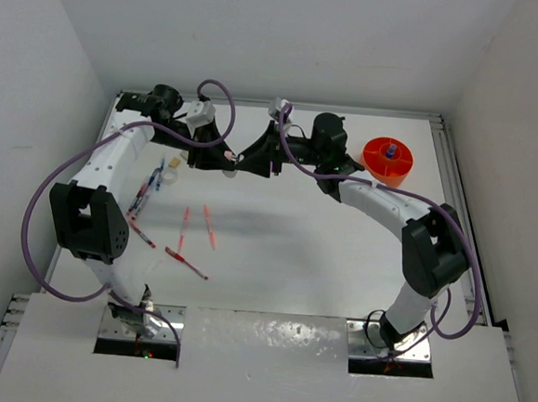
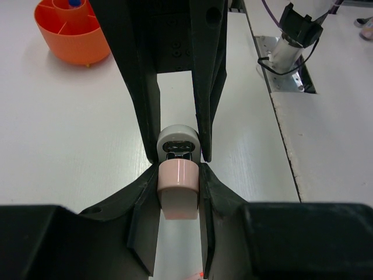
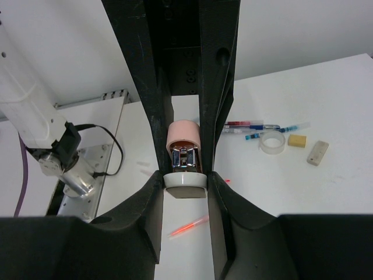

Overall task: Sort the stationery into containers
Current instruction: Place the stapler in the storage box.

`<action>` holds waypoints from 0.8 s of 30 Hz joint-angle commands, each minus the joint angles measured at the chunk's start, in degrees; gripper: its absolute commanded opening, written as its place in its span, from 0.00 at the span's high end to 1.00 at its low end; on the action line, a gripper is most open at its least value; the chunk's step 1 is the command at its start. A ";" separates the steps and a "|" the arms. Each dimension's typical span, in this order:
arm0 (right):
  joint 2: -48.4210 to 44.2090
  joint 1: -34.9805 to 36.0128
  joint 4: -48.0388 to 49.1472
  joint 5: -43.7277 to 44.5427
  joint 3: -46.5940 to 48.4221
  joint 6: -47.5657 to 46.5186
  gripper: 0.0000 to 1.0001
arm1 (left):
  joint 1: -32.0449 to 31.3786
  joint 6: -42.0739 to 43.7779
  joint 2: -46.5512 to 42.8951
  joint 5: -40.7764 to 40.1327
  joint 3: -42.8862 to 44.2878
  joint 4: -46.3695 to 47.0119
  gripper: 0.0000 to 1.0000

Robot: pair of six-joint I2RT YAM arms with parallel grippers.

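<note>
At the far middle of the white worktop (image 1: 284,249), the left claw (image 1: 224,158) and the right claw (image 1: 246,159) meet tip to tip, with a small pale object (image 1: 234,158) between them. A round orange plastic tub (image 1: 374,163) stands at the far right, with a small blue-topped item (image 1: 391,153) inside it. Thin red pens (image 1: 185,230) lie scattered left of centre, and blue-and-white pens (image 1: 156,175) lie further left.

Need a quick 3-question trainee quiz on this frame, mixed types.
1. True or false: the tub lies tipped on its side.
2. Which end of the capped item does the left gripper hold? A pink, B white.
3. What sits in the tub?
Key: 1 false, it stands upright; 2 A; 3 a blue-capped bottle.
</note>
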 commanded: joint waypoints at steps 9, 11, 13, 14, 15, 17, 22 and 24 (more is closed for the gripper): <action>-2.54 0.82 2.09 -0.42 -1.20 -0.85 1.00 | -0.33 5.11 -0.20 5.44 2.22 -1.09 1.00; -2.71 0.82 2.00 -0.34 -1.38 -1.29 1.00 | -0.33 5.11 -0.29 5.18 2.14 -1.08 1.00; -2.63 0.91 2.09 -0.34 -1.20 -1.29 1.00 | -0.33 5.37 -0.37 5.26 1.87 -1.09 1.00; -2.63 0.91 2.09 -0.42 -1.11 -1.29 1.00 | -0.33 5.37 -0.37 5.35 1.78 -1.09 1.00; -2.63 0.82 2.00 -0.42 -1.11 -1.29 1.00 | -0.33 5.37 -0.37 5.35 1.78 -1.09 1.00; -2.71 0.82 2.00 -0.42 -0.94 -1.47 1.00 | -0.24 5.37 -0.37 5.35 1.78 -1.09 1.00; -2.98 0.82 1.65 -0.51 -0.76 -1.99 1.00 | -0.33 5.37 -0.20 5.09 1.52 -1.09 0.91; -3.24 0.82 1.65 -0.51 -0.76 -1.99 1.00 | -0.33 5.55 -0.20 5.17 1.35 -1.09 0.68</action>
